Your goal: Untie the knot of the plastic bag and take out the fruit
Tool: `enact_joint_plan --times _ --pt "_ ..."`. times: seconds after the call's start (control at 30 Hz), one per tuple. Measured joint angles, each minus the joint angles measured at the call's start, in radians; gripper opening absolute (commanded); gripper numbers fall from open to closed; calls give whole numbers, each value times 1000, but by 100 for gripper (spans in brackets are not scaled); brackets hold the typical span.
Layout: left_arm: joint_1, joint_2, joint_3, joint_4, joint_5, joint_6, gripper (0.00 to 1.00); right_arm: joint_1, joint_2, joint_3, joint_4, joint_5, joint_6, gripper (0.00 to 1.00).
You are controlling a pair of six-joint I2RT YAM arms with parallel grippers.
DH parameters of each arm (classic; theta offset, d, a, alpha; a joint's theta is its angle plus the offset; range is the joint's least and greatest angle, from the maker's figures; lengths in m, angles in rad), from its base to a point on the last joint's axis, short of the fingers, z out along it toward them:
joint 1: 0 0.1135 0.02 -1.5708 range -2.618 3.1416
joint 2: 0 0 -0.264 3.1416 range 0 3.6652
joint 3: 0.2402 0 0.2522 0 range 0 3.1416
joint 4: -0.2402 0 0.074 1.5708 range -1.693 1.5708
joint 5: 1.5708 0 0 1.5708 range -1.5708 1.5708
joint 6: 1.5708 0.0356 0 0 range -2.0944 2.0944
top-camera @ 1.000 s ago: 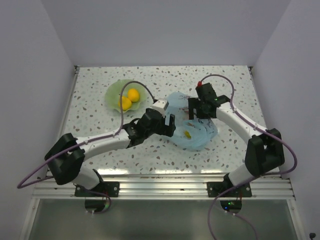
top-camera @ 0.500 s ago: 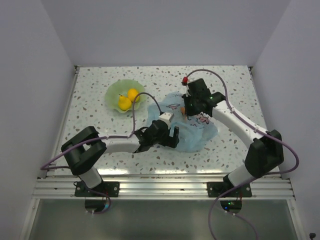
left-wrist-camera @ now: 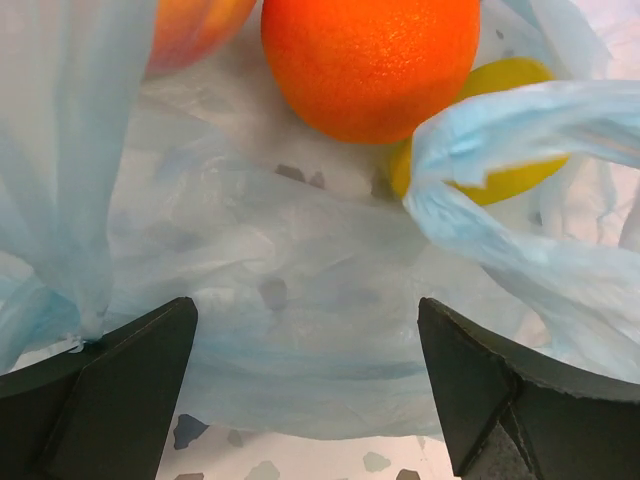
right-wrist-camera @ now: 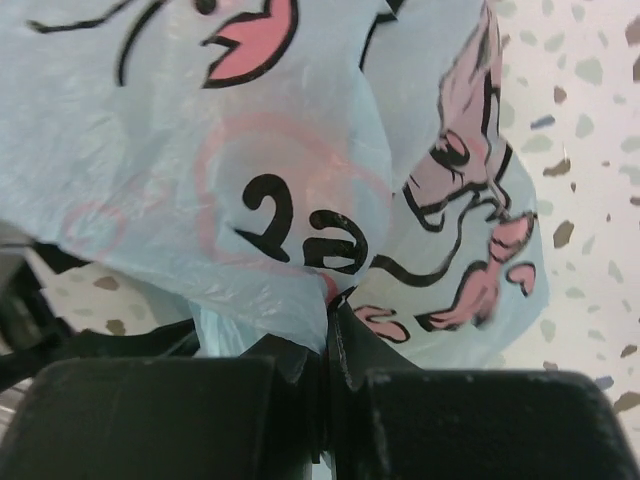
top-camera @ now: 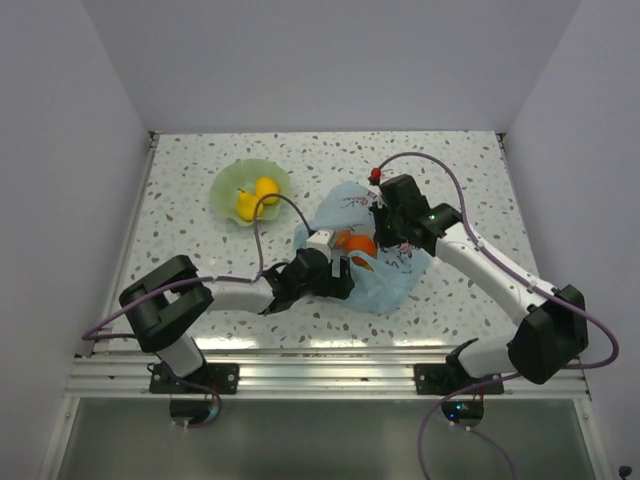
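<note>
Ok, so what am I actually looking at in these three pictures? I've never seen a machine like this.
These are two robot arms bolted to a speckled table. The wide picture looks down from above; the other two come from small cameras on each wrist. Each arm ends in a two-finger end effector. The right end effector is shut, pinching a fold of the thin blue plastic bag. The left end effector is open at the bag's mouth, holding nothing; in front of it lie an orange fruit, a yellow one and a peach-coloured one. Farther back, a pale green bowl holds two more yellow fruits.
</note>
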Motion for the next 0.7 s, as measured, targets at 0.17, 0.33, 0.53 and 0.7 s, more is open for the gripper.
enact_joint_plan --times 0.17,0.33,0.53,0.7 --pt "0 -21 -25 8 -5 -26 99 -56 40 -64 10 32 24 0" --pt "-4 -63 -51 2 -16 -29 99 -95 63 -98 32 39 47 29" --pt "-14 -177 -61 -10 -50 -7 99 -101 57 -134 30 39 61 74" --pt "-15 -209 -26 -41 -87 32 99 -101 -18 -156 8 38 77 75"
